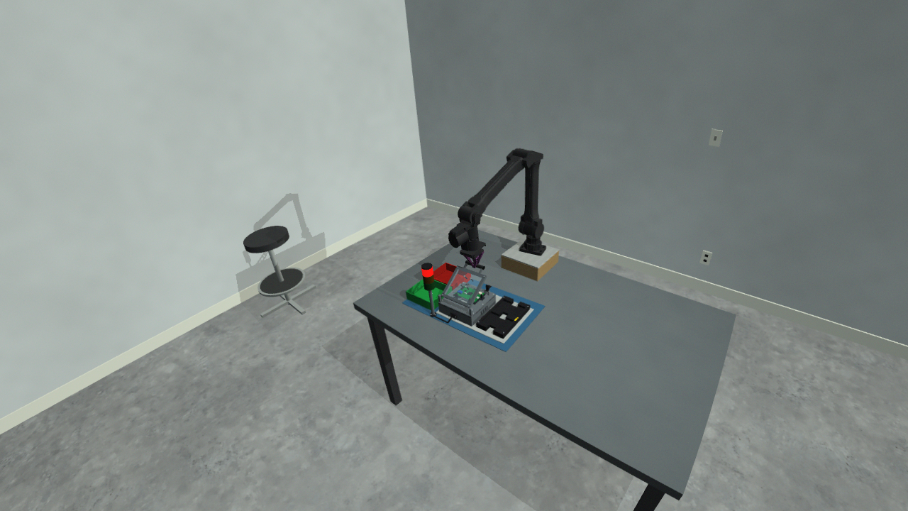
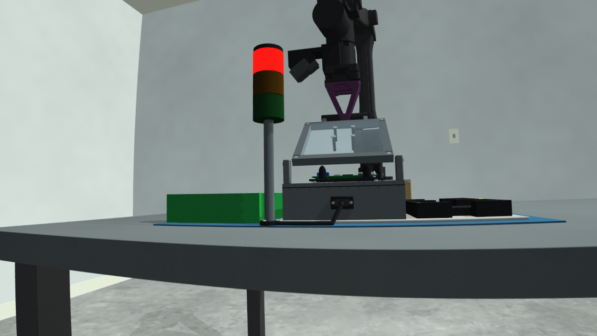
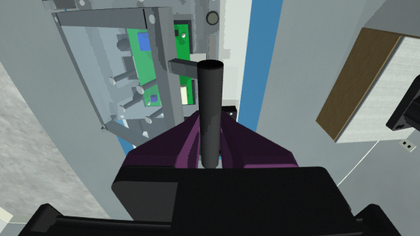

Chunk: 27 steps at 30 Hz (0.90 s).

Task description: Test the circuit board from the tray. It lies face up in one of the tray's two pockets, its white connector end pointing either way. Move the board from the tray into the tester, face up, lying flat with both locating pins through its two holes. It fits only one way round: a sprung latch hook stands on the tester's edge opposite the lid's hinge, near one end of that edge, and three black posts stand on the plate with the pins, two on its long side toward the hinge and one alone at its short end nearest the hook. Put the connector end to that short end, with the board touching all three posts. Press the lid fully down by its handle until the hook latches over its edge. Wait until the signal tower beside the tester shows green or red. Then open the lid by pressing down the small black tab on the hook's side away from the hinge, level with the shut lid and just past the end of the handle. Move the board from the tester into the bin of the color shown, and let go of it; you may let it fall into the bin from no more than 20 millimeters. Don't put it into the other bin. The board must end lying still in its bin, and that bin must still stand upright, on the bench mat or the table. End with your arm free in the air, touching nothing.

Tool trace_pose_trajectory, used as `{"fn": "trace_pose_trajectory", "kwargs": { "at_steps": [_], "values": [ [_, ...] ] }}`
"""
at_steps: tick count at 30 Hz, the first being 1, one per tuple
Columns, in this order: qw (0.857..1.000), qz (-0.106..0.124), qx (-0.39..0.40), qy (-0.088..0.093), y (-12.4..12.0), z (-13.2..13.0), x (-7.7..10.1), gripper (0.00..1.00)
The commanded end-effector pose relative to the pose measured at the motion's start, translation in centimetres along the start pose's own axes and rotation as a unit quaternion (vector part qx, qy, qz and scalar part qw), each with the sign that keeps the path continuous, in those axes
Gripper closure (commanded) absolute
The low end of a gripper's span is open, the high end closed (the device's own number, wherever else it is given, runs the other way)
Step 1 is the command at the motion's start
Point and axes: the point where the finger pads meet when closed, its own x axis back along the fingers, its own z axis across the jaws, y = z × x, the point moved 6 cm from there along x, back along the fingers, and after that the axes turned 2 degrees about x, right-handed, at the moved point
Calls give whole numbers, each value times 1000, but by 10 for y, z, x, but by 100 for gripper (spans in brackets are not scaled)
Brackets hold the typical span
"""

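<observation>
Step in hand: opening the clear-paned, grey-framed tester lid; it stands tilted up on its hinge, raised by its dark round bar handle.
Gripper: the purple-fingered gripper is clamped narrow on that handle, one finger on each side.
Signal: the signal tower, a stacked cylinder on a thin grey pole, glows red in its top band.
Board: the green circuit board lies flat on the plate inside the boxy grey tester, under the raised lid; its white connector end seems to sit on the handle side.
Next move: by my judgement, swing the lid further until it clears the board, release the handle, then reach in for the board's edges.
Destination: the red open bin, beside the green open bin.
Surfaces: matte grey counter, blue mat, black moulded tray with both pockets vacant.
</observation>
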Motion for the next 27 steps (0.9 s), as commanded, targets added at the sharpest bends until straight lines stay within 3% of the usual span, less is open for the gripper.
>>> {"fn": "trace_pose_trajectory", "kwargs": {
  "at_steps": [1,2,3,27],
  "values": [
    [998,-12,3,62,-2,42,55,100],
    [998,-12,3,62,-2,44,58,100],
    [997,-14,3,75,-1,49,59,100],
    [997,-13,4,75,-1,98,93,100]
  ]
}}
